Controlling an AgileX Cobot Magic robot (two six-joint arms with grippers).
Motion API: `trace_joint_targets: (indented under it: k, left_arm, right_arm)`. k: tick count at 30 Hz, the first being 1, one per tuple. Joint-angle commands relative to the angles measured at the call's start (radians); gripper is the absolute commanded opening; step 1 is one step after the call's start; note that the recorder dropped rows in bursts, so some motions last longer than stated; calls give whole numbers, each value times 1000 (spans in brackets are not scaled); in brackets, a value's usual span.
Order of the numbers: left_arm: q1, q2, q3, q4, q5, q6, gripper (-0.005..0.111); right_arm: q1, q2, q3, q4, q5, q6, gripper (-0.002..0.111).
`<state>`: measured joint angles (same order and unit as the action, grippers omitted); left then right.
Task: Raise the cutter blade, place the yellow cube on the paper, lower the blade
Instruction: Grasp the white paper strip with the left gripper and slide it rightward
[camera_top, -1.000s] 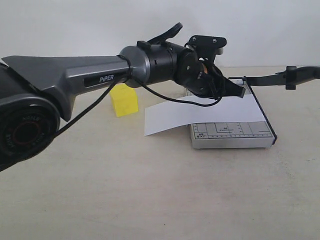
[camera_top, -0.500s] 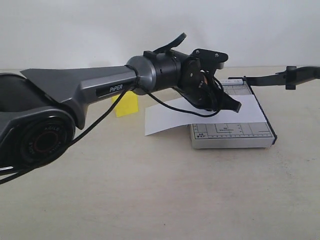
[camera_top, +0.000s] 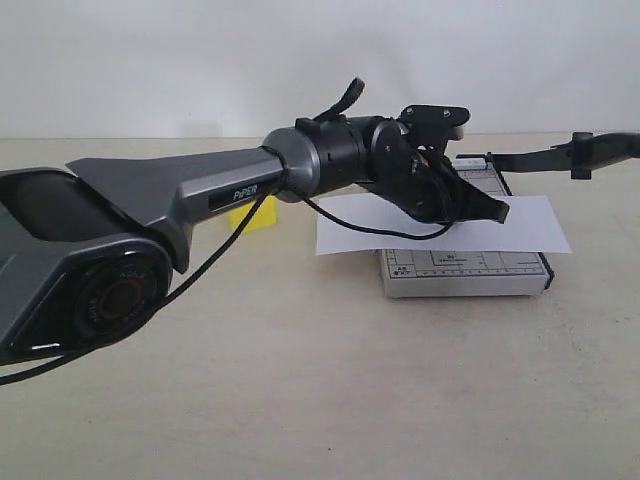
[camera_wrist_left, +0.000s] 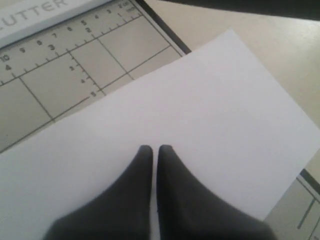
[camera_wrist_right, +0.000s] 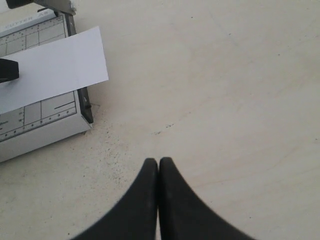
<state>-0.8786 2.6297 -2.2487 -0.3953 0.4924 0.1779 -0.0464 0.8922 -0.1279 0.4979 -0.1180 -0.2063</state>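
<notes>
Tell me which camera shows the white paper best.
The exterior view: the paper spans the cutter base, both ends overhanging, though the left gripper hides some. Left wrist view shows a close patch; right wrist view, one end.

The exterior camera is sitting well above the table, facing down across it toward a white wall, with the left arm very near its lens. The left wrist camera is looking down very closely at the paper on the base. The right wrist camera is looking down from farther off. All three are showing paper and base.
</notes>
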Motion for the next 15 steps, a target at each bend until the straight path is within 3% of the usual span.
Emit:
trace_joint_targets:
  k: [1, 8, 15]
  left_arm:
    - [-6, 64, -48, -38, 46, 9, 4]
    - [-6, 84, -128, -60, 1, 9, 4]
    - [-6, -18, -152, -53, -40, -25, 4]
  right_arm:
    - [-3, 4, 0, -10, -6, 16, 0]
    - [-3, 4, 0, -10, -6, 19, 0]
    - [-3, 4, 0, -10, 16, 17, 0]
